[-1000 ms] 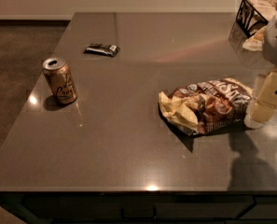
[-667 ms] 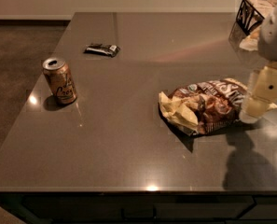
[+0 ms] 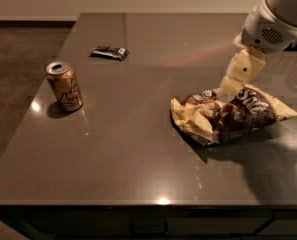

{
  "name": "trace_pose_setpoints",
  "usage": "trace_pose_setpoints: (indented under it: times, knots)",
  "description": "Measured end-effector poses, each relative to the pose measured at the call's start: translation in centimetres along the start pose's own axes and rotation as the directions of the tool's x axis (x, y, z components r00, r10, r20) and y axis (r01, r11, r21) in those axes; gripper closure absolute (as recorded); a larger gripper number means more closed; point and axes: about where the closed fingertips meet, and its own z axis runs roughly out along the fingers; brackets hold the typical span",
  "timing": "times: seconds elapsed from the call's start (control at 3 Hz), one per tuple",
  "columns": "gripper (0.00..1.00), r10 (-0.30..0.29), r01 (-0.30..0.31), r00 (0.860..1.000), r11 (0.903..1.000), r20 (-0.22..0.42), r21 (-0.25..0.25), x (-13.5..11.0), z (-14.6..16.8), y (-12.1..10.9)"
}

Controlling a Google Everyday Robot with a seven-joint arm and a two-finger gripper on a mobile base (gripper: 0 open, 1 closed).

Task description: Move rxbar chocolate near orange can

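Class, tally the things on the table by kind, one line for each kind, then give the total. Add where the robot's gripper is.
Drink cans: 1, the orange can
Snack bars: 1, the rxbar chocolate
Chip bags: 1, the chip bag
Baskets: 1, the black wire basket
Total: 4
The gripper is at the right, over the far edge of the chip bag.

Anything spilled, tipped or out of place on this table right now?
Nothing spilled. The orange can stands upright; the rxbar chocolate lies flat, apart from it. Only the chip bag looks crumpled, with the gripper at its far edge.
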Motion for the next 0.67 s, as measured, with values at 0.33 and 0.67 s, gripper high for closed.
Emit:
trace_pose_setpoints:
  times: [0.33,0.67]
  knots:
    - [0.00,0.055,-0.057,0.997,0.9980,0.052,0.028,-3.7,3.1,-2.8]
    - [0.00,0.070,-0.079,0.991,0.9945,0.114,0.070,-8.0,6.2,-4.8]
